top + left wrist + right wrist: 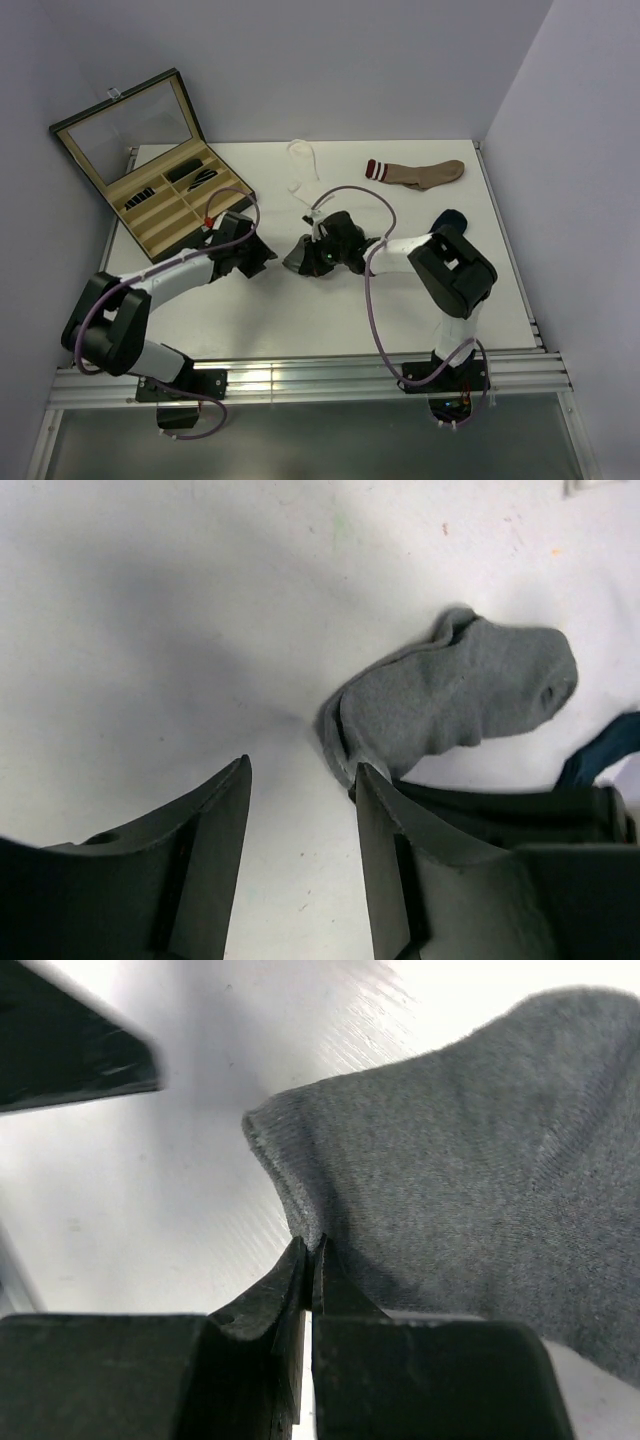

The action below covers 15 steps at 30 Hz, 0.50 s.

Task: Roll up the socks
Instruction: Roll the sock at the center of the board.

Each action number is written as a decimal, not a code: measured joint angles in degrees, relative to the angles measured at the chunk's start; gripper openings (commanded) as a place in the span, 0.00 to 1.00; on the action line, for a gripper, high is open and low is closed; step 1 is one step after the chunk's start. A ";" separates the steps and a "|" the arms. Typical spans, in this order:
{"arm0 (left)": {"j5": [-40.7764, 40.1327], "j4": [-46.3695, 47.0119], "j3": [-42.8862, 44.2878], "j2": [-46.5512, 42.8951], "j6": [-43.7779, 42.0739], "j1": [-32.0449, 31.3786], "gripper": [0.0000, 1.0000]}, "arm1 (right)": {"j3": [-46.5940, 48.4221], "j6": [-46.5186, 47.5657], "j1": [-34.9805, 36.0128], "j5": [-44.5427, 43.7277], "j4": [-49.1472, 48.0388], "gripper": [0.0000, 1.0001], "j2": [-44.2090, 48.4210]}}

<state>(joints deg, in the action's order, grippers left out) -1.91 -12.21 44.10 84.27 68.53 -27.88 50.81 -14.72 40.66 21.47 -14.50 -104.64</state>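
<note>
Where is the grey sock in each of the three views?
Top: grey sock at picture centre.
Left wrist: sock centre right, past the left tool.
Right wrist: sock fills the right half, edge pinched by right tool.
Shared landmark: the right tool at the sock's edge.

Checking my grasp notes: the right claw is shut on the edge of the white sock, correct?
No. The right claw is shut on the edge of the grey sock, not a white one; the right wrist view shows it.
</note>
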 measured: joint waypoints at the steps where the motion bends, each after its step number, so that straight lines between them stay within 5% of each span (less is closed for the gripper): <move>1: 0.02 1.22 -1.31 -1.46 -0.42 0.00 0.47 | 0.24 -1.55 -1.20 2.40 -0.02 0.00 -0.59; 10: 1.97 8.68 -10.12 -6.67 -2.95 -0.07 0.18 | 0.57 -16.28 -7.30 18.38 -5.31 0.00 -6.73; 15: 3.67 11.06 -10.25 -4.20 -3.63 -0.68 0.11 | 0.61 -19.93 -8.61 21.16 -6.03 0.00 -8.00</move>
<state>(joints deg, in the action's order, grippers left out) 1.76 -1.15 33.85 80.07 64.90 -28.56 51.42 -34.65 32.05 42.63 -20.53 -112.64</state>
